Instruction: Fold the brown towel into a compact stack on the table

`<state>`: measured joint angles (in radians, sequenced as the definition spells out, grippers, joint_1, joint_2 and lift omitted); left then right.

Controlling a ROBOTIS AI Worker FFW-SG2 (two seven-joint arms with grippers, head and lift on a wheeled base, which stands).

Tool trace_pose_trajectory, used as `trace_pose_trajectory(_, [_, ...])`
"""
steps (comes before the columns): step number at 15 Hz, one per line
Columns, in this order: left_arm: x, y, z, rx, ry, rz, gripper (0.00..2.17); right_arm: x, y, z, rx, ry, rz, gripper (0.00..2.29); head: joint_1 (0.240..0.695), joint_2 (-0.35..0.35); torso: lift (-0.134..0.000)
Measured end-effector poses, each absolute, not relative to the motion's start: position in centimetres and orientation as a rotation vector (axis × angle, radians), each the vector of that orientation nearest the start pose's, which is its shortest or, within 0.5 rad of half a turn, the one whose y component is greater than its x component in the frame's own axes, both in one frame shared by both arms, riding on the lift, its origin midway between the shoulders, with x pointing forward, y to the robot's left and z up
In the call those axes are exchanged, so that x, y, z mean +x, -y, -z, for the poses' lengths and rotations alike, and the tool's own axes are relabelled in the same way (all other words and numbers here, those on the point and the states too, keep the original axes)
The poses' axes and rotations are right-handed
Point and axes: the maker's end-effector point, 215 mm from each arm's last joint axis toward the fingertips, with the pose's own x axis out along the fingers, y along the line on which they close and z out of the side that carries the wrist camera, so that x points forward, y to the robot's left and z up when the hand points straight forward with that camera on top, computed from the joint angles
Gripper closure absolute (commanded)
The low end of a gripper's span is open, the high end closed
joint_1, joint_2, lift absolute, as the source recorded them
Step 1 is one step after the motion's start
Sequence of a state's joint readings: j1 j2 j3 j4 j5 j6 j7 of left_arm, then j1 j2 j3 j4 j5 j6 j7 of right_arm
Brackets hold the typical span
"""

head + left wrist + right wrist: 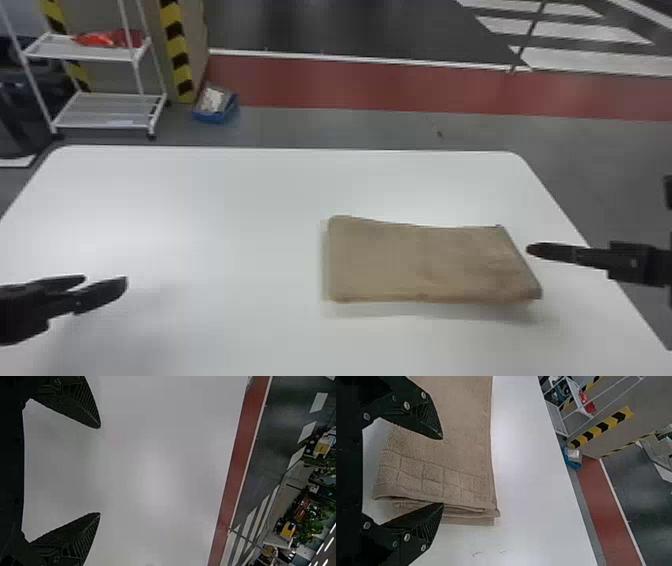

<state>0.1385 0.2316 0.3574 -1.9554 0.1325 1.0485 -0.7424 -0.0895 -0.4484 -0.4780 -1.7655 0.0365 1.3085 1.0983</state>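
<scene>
The brown towel (425,265) lies folded into a flat, wide rectangle on the right half of the white table. My right gripper (532,250) is at the towel's right end. In the right wrist view my right gripper (442,471) stands open, one finger over the towel (459,435) and the other by its layered end edges; whether they touch is unclear. Over the table's left side, well away from the towel, is my left gripper (107,282). The left wrist view has the left gripper (100,471) open with nothing between its fingers.
The white table (200,200) has rounded far corners, and its right edge runs beneath my right arm. Beyond it on the floor stand a white shelf rack (107,110) and a blue box (215,112) beside a striped post.
</scene>
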Motion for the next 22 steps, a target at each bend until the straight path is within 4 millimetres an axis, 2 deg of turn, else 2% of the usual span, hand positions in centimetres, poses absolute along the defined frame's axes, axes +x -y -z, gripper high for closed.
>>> trace_pose_trajectory(3, [45.1, -32.0, 43.3, -0.243, -0.7, 0.38, 0.11, 46.7, 45.6, 38.6, 0.3, -0.844, -0.301, 0.13, 0.695, -0.163, -0.124])
trace_pose_trajectory(5, [45.2, -32.1, 43.4, -0.24, -0.696, 0.38, 0.11, 47.7, 45.8, 39.9, 0.252, -0.878, -0.289, 0.15, 0.695, -0.165, -0.124])
trace_pose_trajectory(10, [45.2, -32.5, 43.3, -0.23, -0.692, 0.377, 0.11, 49.9, 44.0, 43.8, 0.134, -0.963, -0.294, 0.15, 0.695, -0.139, -0.124])
trace_pose_trajectory(12, [45.2, -32.8, 43.4, -0.227, -0.69, 0.375, 0.11, 50.0, 42.9, 45.1, 0.119, -0.991, -0.307, 0.15, 0.695, -0.124, -0.124])
trace_pose_trajectory(16, [45.3, -33.3, 43.3, -0.222, -0.687, 0.369, 0.11, 49.9, 42.5, 45.8, 0.088, -1.026, -0.307, 0.23, 0.695, -0.107, -0.124])
trace_pose_trajectory(18, [45.4, -33.3, 43.3, -0.222, -0.687, 0.37, 0.11, 49.8, 42.4, 46.0, 0.079, -1.036, -0.31, 0.51, 0.695, -0.106, -0.124])
trace_pose_trajectory(20, [45.4, -33.2, 43.4, -0.224, -0.688, 0.371, 0.11, 49.6, 42.1, 46.2, 0.085, -1.04, -0.32, 1.04, 0.695, -0.105, -0.124])
trace_pose_trajectory(21, [45.3, -33.2, 43.5, -0.224, -0.689, 0.371, 0.11, 49.5, 41.9, 46.2, 0.093, -1.038, -0.326, 1.23, 0.695, -0.103, -0.124])
trace_pose_trajectory(22, [45.3, -33.2, 43.5, -0.224, -0.689, 0.371, 0.11, 49.5, 41.8, 46.1, 0.104, -1.034, -0.33, 1.23, 0.695, -0.102, -0.124])
